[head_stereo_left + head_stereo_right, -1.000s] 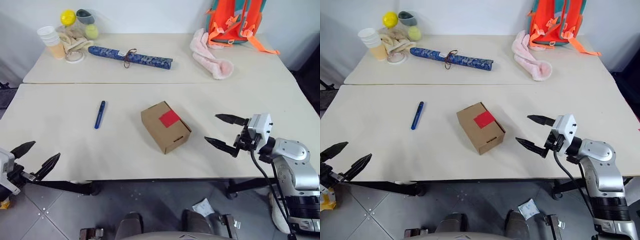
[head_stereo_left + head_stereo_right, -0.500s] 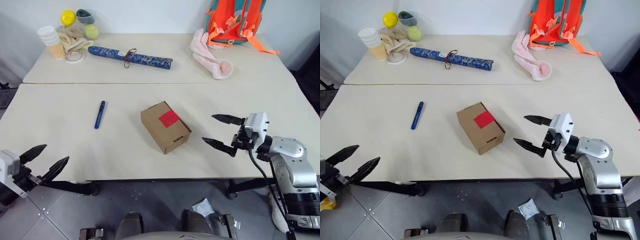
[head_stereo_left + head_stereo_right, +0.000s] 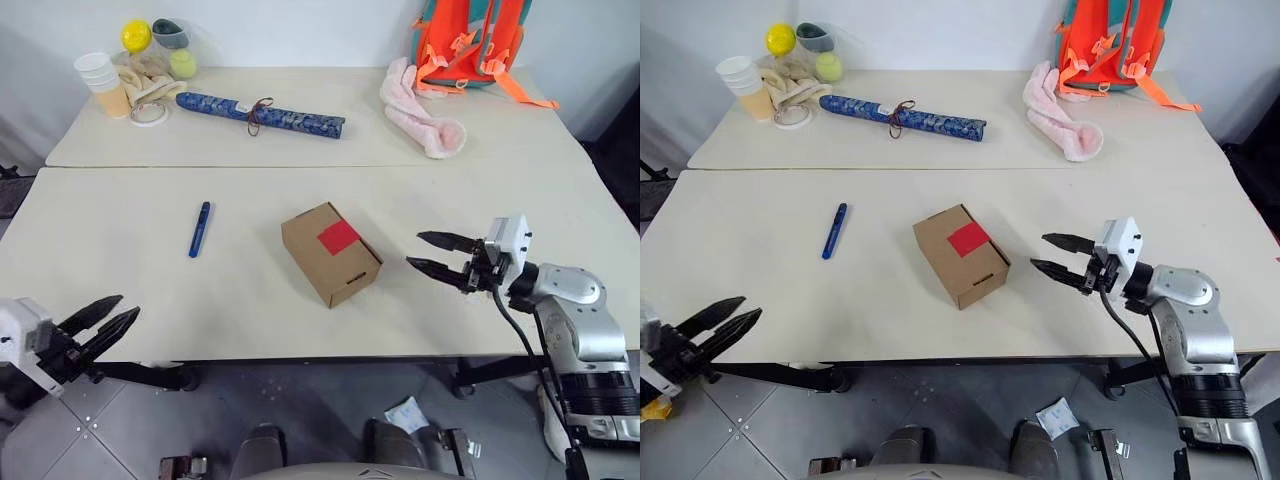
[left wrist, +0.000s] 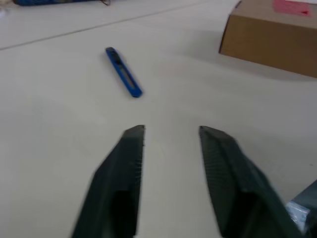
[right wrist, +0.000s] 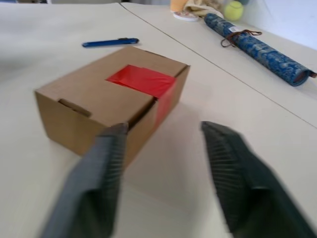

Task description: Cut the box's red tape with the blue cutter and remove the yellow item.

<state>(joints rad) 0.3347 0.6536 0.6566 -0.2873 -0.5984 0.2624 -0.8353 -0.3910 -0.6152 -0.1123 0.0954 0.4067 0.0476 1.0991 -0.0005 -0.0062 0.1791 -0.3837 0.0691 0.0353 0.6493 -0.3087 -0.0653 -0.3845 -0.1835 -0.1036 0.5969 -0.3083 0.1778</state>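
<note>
The brown cardboard box [image 3: 332,254] lies mid-table with its lid down and the red tape [image 3: 338,237] across the lid. To its left, apart from it, the blue cutter [image 3: 200,229] lies flat on the table. The yellow item is in view. My left gripper [image 3: 128,305] hangs off the table's near left edge, open and empty, pointing toward the cutter [image 4: 124,72]. Just right of the box, my right gripper [image 3: 415,249] hovers open with a narrow gap and nothing in it, facing the box's [image 5: 109,106] taped side [image 5: 143,79].
On the far table lie a patterned blue roll [image 3: 262,112], paper cups [image 3: 103,80], a yellow ball [image 3: 136,34], a pink cloth [image 3: 425,115] and an orange backpack [image 3: 468,40]. A seam [image 3: 300,166] divides the two tabletops.
Both grippers' fingers have drawn much closer together. The left gripper has shifted right toward the table edge. The box and cutter have not moved.
</note>
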